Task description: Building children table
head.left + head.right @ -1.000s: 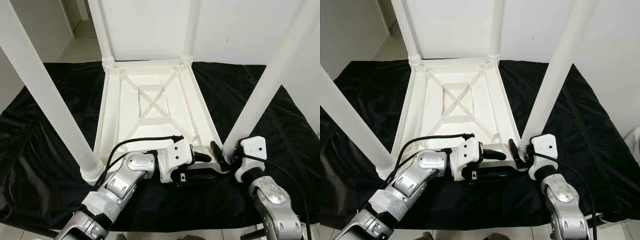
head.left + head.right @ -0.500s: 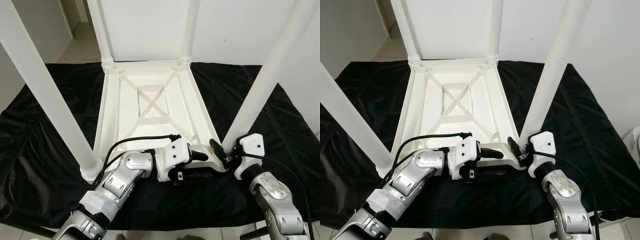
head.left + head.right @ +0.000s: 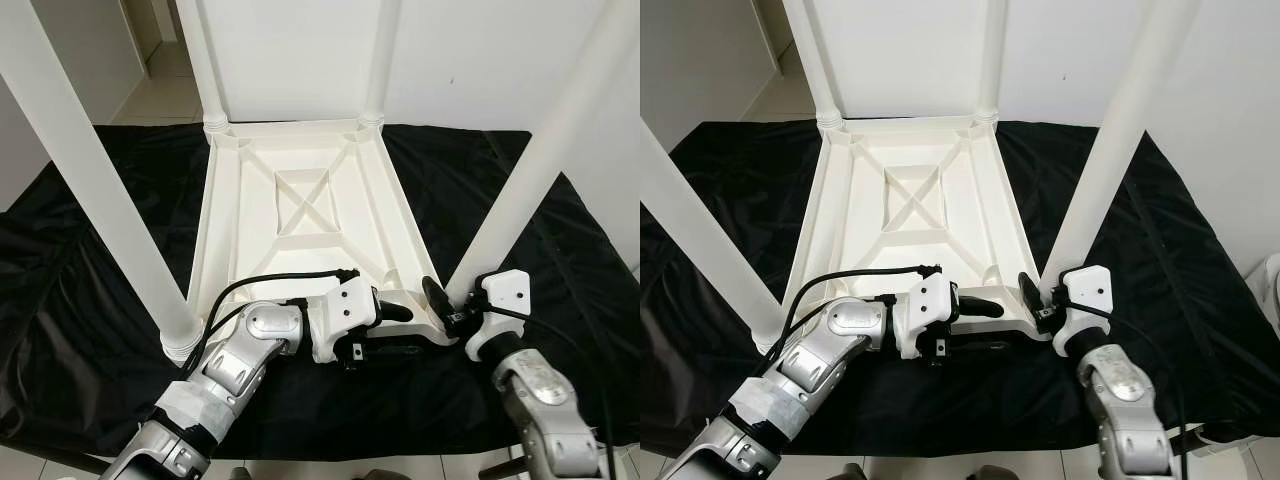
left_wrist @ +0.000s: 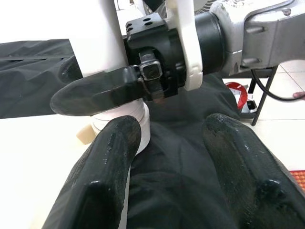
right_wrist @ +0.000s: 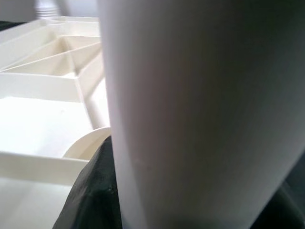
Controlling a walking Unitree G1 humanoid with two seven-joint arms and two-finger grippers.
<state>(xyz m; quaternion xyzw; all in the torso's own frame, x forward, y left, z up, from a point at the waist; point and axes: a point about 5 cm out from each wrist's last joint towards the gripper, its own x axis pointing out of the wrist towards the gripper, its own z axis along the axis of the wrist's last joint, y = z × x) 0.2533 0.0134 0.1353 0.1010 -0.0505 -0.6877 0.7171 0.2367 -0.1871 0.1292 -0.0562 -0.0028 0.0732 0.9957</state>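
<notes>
Left eye view: upturned white table (image 3: 300, 210) fills frame centre; right gripper (image 3: 448, 312) clamps its lower-right leg (image 3: 530, 180) at the base, left gripper (image 3: 395, 333), fingers apart, straddles the near rim beside it.

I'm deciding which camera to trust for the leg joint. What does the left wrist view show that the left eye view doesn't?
Left wrist view: the right gripper close up, one finger lying against the near right leg's collar, plus tiled floor beyond. Left eye view: the whole upturned tabletop, four legs, both arms. Both: the black cloth and that leg.
</notes>
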